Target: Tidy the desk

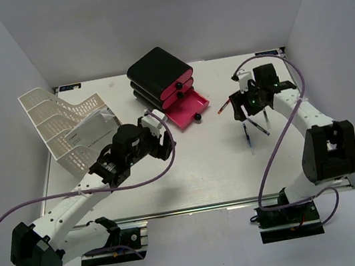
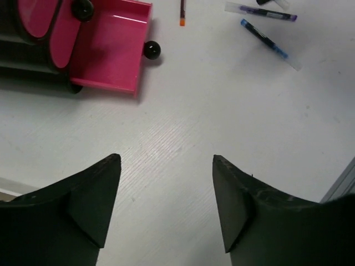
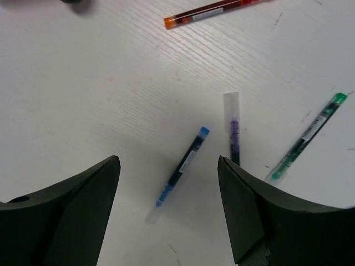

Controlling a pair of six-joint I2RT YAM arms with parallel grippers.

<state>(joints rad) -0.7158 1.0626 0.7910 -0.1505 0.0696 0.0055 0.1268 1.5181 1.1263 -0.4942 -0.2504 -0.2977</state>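
The desk [image 1: 210, 168] is a white tabletop with grey walls around it. My left gripper [image 1: 165, 147] is open and empty, high over bare desk [image 2: 183, 122] in front of the open pink drawer [image 2: 111, 47]. My right gripper [image 1: 245, 110] is open and empty above several loose pens. In the right wrist view a blue pen [image 3: 183, 166] lies between my fingers, a purple pen [image 3: 234, 136] beside the right finger [image 3: 249, 216], a green pen [image 3: 308, 136] further right, and a red pen [image 3: 213, 11] at the top.
A black-and-pink drawer unit [image 1: 160, 75] stands at the back centre, its bottom drawer [image 1: 187, 110] pulled out. A white mesh paper tray [image 1: 61, 121] holding papers [image 1: 89, 130] stands at the left. A metal rail [image 1: 209, 207] runs along the front edge.
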